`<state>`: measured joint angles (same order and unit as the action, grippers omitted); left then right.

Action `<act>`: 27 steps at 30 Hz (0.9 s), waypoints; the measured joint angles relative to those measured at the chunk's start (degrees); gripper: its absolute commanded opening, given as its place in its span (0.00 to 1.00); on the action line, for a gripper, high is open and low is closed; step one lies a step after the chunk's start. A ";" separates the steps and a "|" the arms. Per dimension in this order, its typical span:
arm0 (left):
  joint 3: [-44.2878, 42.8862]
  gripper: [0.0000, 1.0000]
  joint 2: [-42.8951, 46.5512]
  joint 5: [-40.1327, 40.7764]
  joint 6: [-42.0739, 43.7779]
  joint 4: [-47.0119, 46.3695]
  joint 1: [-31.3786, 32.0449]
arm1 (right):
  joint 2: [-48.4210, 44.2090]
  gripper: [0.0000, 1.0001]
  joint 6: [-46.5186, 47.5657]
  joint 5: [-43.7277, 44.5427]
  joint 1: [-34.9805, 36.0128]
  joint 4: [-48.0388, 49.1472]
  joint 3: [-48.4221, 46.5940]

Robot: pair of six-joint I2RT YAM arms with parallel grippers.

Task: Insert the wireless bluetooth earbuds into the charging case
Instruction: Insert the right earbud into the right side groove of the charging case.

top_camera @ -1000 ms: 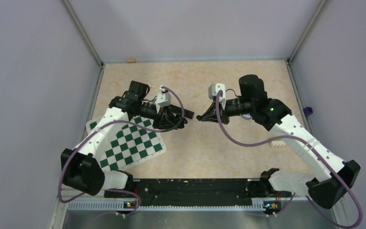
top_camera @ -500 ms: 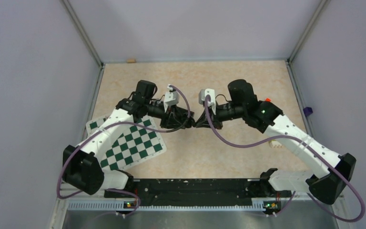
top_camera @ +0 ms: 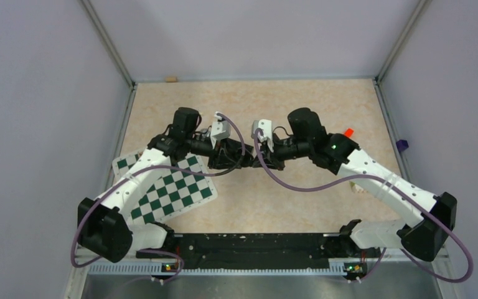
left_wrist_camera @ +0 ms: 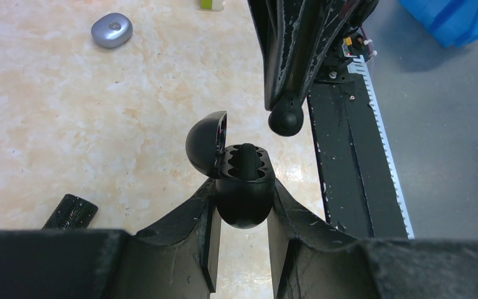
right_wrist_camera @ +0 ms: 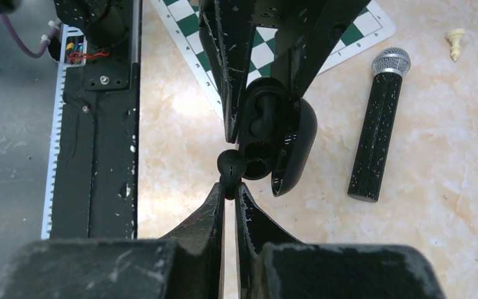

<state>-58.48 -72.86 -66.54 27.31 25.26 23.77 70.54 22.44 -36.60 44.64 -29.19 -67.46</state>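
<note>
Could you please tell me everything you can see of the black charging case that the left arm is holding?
The charging case is a small, rounded, glossy black shell, seemingly plastic. The left hand clamps its body from both sides. Its hinged lid stands open, and one black earbud sits in a socket. The right hand holds a second black earbud right beside the open mouth; whether they touch is unclear.

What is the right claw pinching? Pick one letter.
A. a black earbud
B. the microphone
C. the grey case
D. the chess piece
A: in the right wrist view the right claw is shut on a black earbud, right beside the open black charging case that the left claw holds.
</note>
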 measured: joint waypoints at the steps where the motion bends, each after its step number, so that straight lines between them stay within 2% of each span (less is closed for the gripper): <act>1: 0.09 0.00 0.04 0.00 -0.15 -0.13 0.00 | 0.26 0.00 -0.07 0.35 0.09 0.13 0.00; 27: 1.25 0.00 0.72 0.07 -1.75 -2.27 -0.04 | 1.79 0.00 -0.15 8.57 2.75 1.03 0.00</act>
<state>-57.23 -72.14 -66.48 25.56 22.98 23.73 72.34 22.28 -28.03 47.40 -28.16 -67.46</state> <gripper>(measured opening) 0.344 0.043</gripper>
